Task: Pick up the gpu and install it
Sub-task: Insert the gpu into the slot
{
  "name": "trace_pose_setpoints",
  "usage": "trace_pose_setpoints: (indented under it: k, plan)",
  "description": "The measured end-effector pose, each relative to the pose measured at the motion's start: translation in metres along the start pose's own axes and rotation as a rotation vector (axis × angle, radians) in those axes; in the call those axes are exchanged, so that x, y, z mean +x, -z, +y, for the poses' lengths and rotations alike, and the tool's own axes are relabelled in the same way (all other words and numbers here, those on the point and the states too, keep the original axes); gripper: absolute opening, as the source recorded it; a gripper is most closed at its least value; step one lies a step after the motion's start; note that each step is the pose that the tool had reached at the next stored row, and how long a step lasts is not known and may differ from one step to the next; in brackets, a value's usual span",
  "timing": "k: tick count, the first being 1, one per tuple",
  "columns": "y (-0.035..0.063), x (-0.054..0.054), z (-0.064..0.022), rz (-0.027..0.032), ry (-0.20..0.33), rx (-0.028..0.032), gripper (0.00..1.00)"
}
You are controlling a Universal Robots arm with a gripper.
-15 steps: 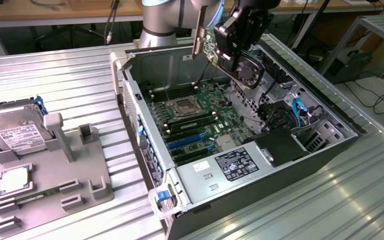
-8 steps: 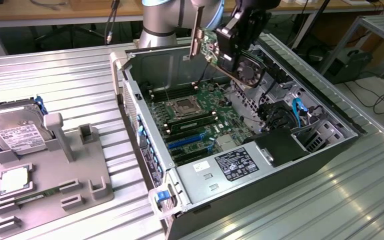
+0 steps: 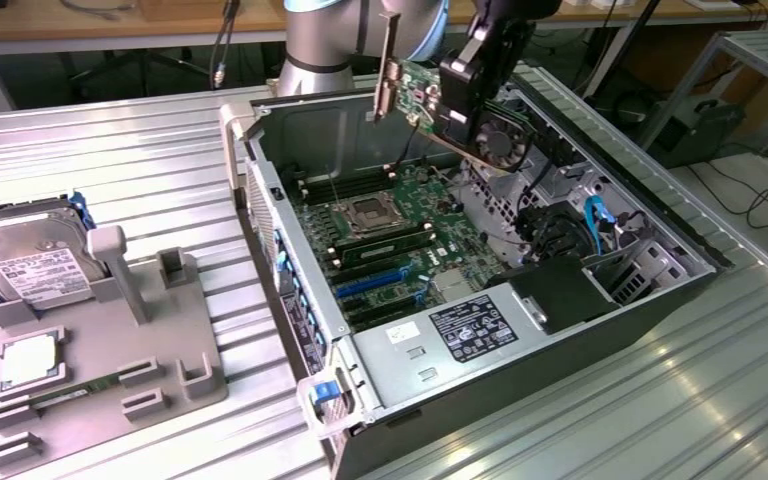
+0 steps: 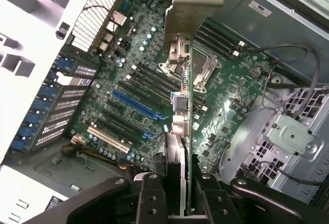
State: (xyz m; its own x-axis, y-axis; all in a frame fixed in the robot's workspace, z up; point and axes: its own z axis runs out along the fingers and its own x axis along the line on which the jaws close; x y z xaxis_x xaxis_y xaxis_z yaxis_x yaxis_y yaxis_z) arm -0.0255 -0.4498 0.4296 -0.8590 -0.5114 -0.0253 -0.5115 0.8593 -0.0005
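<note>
One gpu [image 3: 419, 98] clamped in tool [image 3: 462, 112], above motherboard [image 3: 398, 235]

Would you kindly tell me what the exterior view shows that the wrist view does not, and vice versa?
Exterior view: the hard drive and grey holder beside the computer case, plus the fan side of the gpu. Wrist view: the gpu edge-on, clamped between the fingers. Both: the gripper holding the gpu above the motherboard.

Matt green gpu [image 3: 419, 100] with bare metal bracket [image 3: 386, 70]; ribbed, shiny metal table [image 3: 117, 170].
</note>
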Motion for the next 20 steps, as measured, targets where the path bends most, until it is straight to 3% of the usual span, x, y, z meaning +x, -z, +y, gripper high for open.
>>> trace_pose_setpoints:
  k: [20]
  plan:
    - [0.0,0.0009,-0.0008,-0.0001,0.2,-0.005,0.28]
